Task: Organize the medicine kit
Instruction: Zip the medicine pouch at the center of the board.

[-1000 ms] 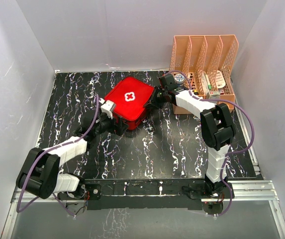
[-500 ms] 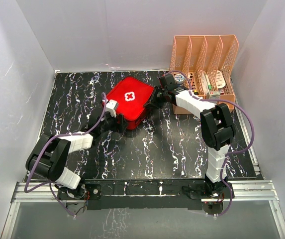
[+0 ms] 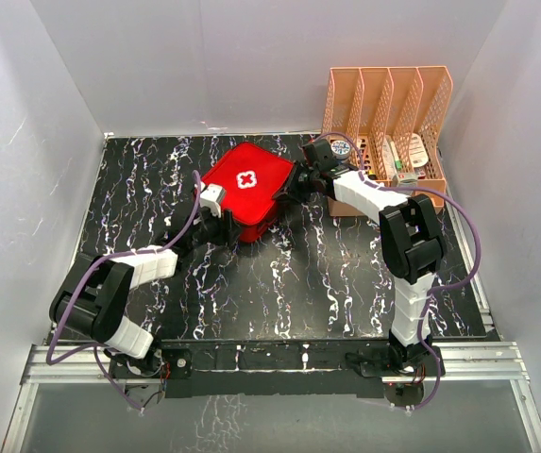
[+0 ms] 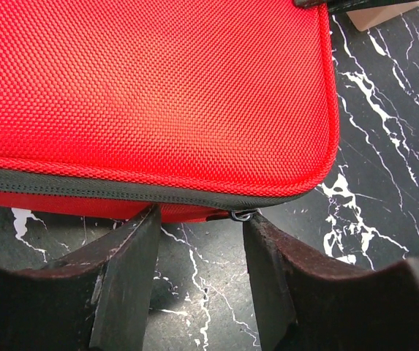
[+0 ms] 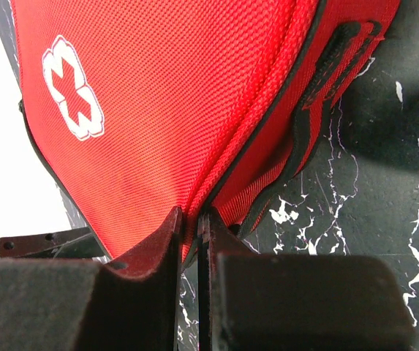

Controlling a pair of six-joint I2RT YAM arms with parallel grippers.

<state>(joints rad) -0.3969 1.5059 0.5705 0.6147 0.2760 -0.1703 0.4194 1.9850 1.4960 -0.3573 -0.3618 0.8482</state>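
The medicine kit [image 3: 246, 182], a red fabric zip case with a white cross on its lid, lies zipped shut on the black marbled table [image 3: 298, 274]. My left gripper [image 3: 223, 221] is at its near-left edge. In the left wrist view the kit [image 4: 158, 88] fills the top and the left gripper [image 4: 200, 216] stands open, its fingertips touching the zip seam. A small metal zip pull [image 4: 243, 214] sits right at the tip of the right finger. My right gripper [image 3: 290, 189] is at the kit's right corner. In the right wrist view the right gripper [image 5: 191, 216] is shut on the kit's [image 5: 158, 110] seam edge.
An orange-pink file rack [image 3: 388, 94] stands at the back right, with small medicine items in its slots, just behind the right arm. A black-edged carry strap [image 5: 326, 80] runs along the kit's side. White walls enclose the table on three sides.
My left arm has folded back and its gripper has come up against the kit's near edge while its jaws narrowed. The right gripper keeps its pinch and has not moved.
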